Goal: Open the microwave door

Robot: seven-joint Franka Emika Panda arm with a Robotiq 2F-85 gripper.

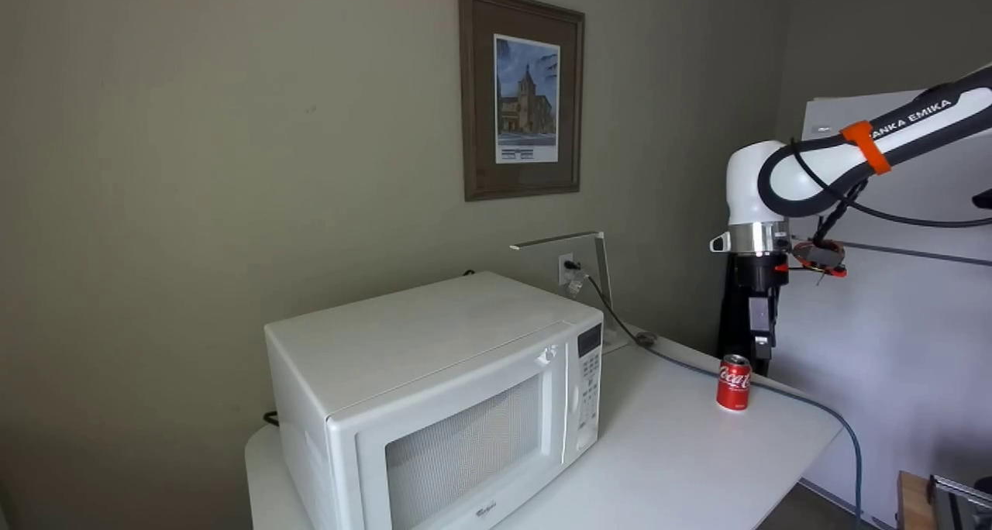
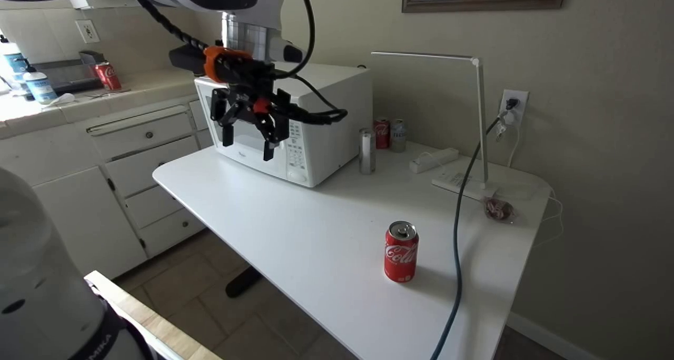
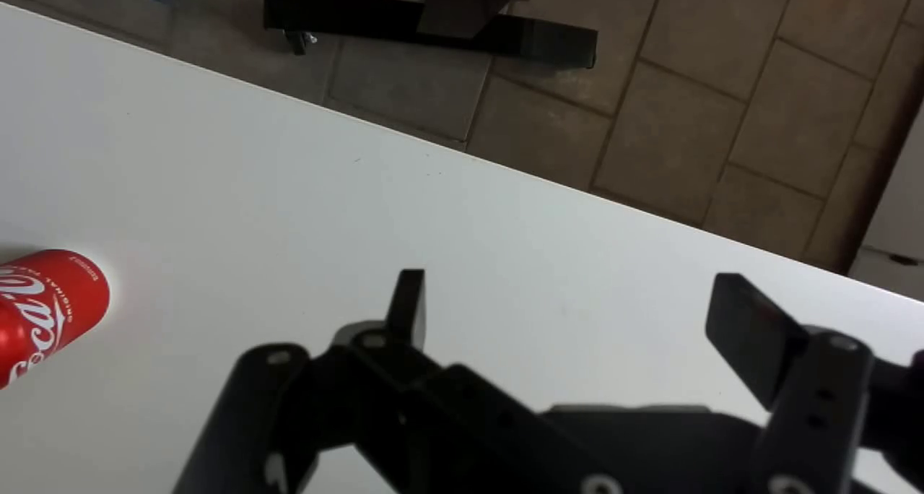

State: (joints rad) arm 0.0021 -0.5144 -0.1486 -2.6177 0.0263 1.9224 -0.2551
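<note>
Your fingers [image 3: 751, 335] are spread wide, gripping nothing, with the desk [image 3: 303, 212] beyond their tips in the wrist view. In an exterior view, the microwave [image 1: 426, 336] stands to their left, well apart, its door [image 1: 465, 445] closed. You have a red can [image 3: 50, 313] left of them in the wrist view.

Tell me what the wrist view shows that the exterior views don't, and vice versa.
Only the wrist view makes ORIGINAL readable on the red can, and shows a small shiny-tipped fitting beside a dark bar. Only the exterior views show the microwave with its door shut, plus the desk lamp and framed picture. Both share that can, the white tabletop and the open gripper.
</note>
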